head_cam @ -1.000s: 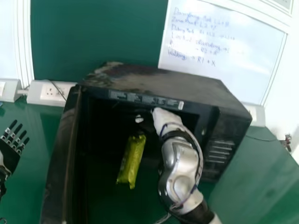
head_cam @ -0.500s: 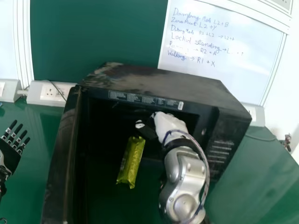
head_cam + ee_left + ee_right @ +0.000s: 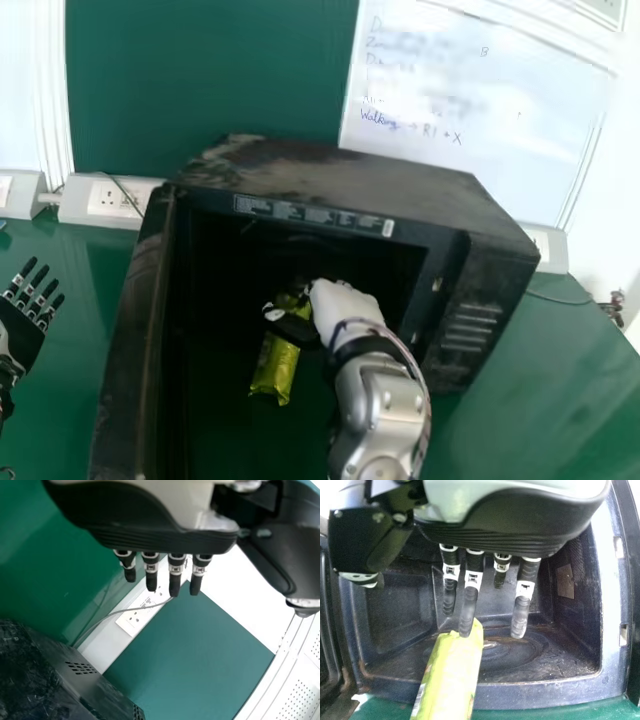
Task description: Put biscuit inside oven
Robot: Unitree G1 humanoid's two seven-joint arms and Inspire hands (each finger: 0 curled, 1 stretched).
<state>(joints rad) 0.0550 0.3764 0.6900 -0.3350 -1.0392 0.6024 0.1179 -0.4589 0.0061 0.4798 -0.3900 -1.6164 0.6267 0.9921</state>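
In the head view my right hand (image 3: 330, 306) is low in the mouth of the black oven (image 3: 350, 180), over the far end of the green biscuit packet (image 3: 273, 368). The packet's near end lies outside the oven on the green table. In the right wrist view the fingers of my right hand (image 3: 470, 597) are extended and loose, one tip at the end of the biscuit packet (image 3: 451, 675), which reaches over the sill of the oven (image 3: 555, 695). My left hand (image 3: 18, 325) rests open at the far left; in the left wrist view its fingers (image 3: 175, 575) are straight.
The open oven door (image 3: 128, 340) stands left of the cavity, between my left hand and the packet. Behind the oven are a wall socket (image 3: 106, 198), a green board (image 3: 210, 80) and a whiteboard (image 3: 470, 110). A cable (image 3: 565, 298) lies on the table to the right.
My right hand has come lower and nearer, from the upper part of the oven opening to the packet's far end. The packet looks nearly unmoved, and the left hand stays still.
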